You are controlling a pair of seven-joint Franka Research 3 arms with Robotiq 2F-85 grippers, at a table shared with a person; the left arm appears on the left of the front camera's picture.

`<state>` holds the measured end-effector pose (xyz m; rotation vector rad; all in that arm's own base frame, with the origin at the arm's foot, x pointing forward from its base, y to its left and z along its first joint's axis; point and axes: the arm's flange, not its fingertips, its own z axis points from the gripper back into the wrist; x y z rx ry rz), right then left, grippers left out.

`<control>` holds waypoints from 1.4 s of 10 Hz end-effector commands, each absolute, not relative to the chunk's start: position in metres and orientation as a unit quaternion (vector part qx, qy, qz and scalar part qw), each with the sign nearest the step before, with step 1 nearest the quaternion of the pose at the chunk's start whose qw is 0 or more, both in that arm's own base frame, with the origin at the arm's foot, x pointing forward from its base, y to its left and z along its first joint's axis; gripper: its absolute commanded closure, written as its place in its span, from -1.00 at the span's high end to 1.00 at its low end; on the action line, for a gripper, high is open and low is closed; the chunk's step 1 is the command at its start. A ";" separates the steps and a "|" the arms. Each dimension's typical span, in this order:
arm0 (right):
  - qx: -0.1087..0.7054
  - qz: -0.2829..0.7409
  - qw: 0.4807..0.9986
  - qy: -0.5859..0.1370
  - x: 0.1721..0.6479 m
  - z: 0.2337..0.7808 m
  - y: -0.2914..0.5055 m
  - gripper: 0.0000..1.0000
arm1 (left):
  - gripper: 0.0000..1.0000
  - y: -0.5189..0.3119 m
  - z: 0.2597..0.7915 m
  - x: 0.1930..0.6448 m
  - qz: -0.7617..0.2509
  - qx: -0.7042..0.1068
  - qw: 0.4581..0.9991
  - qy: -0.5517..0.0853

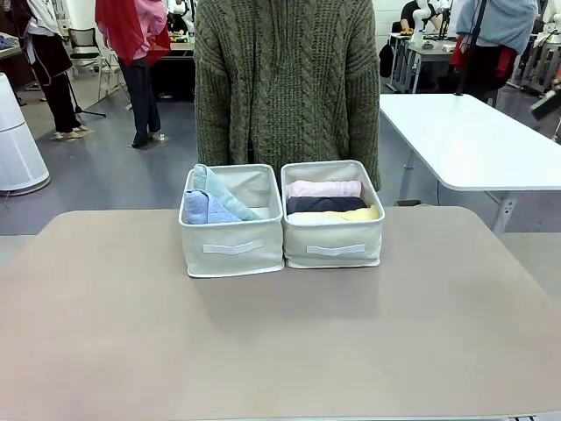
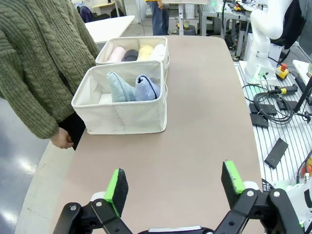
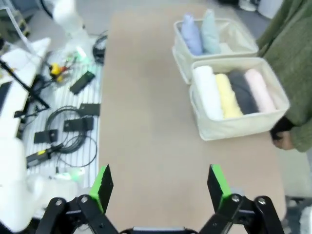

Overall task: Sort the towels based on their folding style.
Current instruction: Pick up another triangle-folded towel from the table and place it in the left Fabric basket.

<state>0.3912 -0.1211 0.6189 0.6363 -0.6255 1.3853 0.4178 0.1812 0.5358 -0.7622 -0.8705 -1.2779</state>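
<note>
- Front view: two beige fabric bins sit side by side, touching, at the far side of the table [image 1: 280,351], just in front of a person in a green cable-knit sweater [image 1: 285,83].
- Left bin [image 1: 232,247]: holds the two cone-folded towels, a light blue towel [image 1: 203,209] and a pale teal towel [image 1: 219,189], leaning together.
- Right bin [image 1: 334,241]: holds four rolled towels lying in a row, a pink towel [image 1: 324,188], a dark grey towel [image 1: 324,204], a yellow towel [image 1: 355,214] and a white towel [image 3: 208,92].
- Left gripper [image 2: 175,186]: fingers spread apart, empty, hovering over bare tabletop; both bins lie well ahead of it.
- Right gripper [image 3: 161,185]: fingers likewise apart and empty, with the bins ahead and off to one side.
- Step in hand, as a judgement: sorting looks finished, with cones in one bin and rolls in the other.
- Next move: likely nothing but keeping both arms clear of the bins.
</note>
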 end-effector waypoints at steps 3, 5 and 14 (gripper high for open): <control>0.315 0.601 0.651 -0.342 0.410 0.605 -0.178 1.00 | 1.00 0.181 0.537 0.417 -0.564 -0.336 0.645 -0.393; 0.318 0.570 0.657 -0.378 0.403 0.602 -0.201 1.00 | 1.00 0.181 0.537 0.417 -0.564 -0.336 0.645 -0.393; 0.317 0.538 0.672 -0.398 0.391 0.598 -0.226 1.00 | 1.00 0.181 0.537 0.417 -0.564 -0.336 0.645 -0.393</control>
